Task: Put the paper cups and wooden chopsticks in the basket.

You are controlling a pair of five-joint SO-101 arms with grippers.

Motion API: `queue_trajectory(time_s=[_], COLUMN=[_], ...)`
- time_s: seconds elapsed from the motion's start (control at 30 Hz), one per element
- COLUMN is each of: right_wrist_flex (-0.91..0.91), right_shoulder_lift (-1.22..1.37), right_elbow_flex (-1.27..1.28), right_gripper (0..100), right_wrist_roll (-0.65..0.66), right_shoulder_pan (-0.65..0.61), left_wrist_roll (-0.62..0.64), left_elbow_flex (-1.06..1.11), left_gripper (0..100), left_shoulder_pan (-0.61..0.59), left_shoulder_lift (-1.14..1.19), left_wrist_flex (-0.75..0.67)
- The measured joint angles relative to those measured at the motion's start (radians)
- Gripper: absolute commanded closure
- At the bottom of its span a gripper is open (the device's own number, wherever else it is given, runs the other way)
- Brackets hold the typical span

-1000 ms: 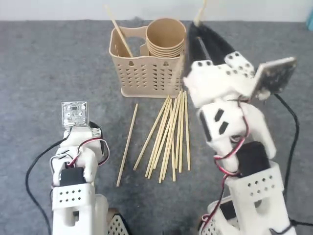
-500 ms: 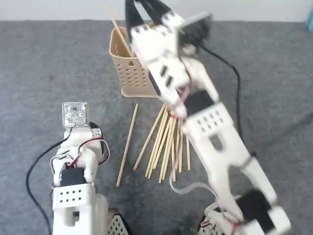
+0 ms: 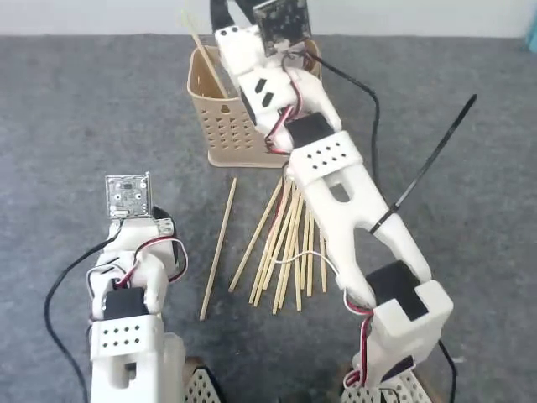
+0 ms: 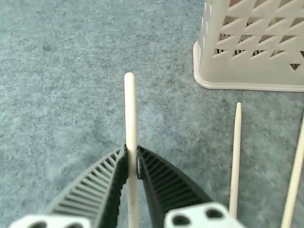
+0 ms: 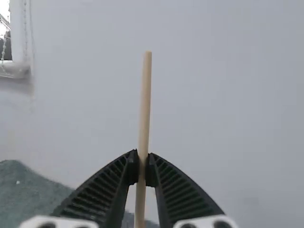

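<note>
Chopstick [image 5: 145,109] sat clamped in the right jaws, long axis running straight out past them, above the basket [image 3: 220,126]; left jaws, nearer the front, pinched another chopstick [image 4: 129,109].

The right arm [image 3: 336,176] is stretching across the basket [image 3: 226,134] from the near side and covering most of its open top. Only the left corner is showing, where an upright stick [image 3: 201,54] is leaning out. The right gripper [image 5: 141,159] is pinching a raised chopstick [image 5: 144,104], with bare wall [image 5: 228,95] ahead. A pile of chopsticks [image 3: 289,243] is lying in front of the basket, partly under that arm. A lone chopstick [image 3: 218,248] is lying left of the pile, with a bare strip of mat [image 3: 92,109] between them. The left gripper [image 4: 132,154], pinching a carried chopstick [image 4: 129,109], is facing open mat beside the basket's corner. A black strap [image 3: 432,159] is sticking out from the arm over the right-hand mat.
</note>
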Motion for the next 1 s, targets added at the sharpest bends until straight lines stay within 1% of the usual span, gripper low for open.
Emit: queue_trajectory(time_s=[0.13,0.33,0.5,0.6,0.77,0.87,1.0], right_wrist_flex=[-0.003,-0.031,-0.023,0.035,0.124,0.238,0.477], right_shoulder_lift=[-0.025,-0.152,-0.213,-0.252,-0.407,-0.54,-0.747], right_elbow_flex=[0.157,0.371,0.43,0.437,0.437,0.437,0.488], right_gripper=[99.1,98.5,87.6,86.6,92.0,98.8,98.3], right_wrist_roll=[-0.072,-0.089,-0.089,-0.091,-0.091,-0.091,-0.091], right_shoulder_pan=[0.015,0.008,0.005,0.009,-0.017,-0.023,-0.02], left_wrist_roll=[-0.003,-0.003,-0.003,0.0,-0.002,-0.002,0.0], left_elbow_flex=[0.014,0.014,0.014,0.014,0.014,0.014,0.014], left_gripper=[99,99,99,99,99,99,99], left_shoulder_pan=[0.0,0.0,0.0,-0.006,-0.006,-0.006,-0.02], left_shoulder_lift=[0.0,0.0,0.0,0.0,0.0,0.0,0.0], left_wrist_flex=[-0.028,-0.031,-0.031,-0.031,-0.031,-0.031,-0.031])
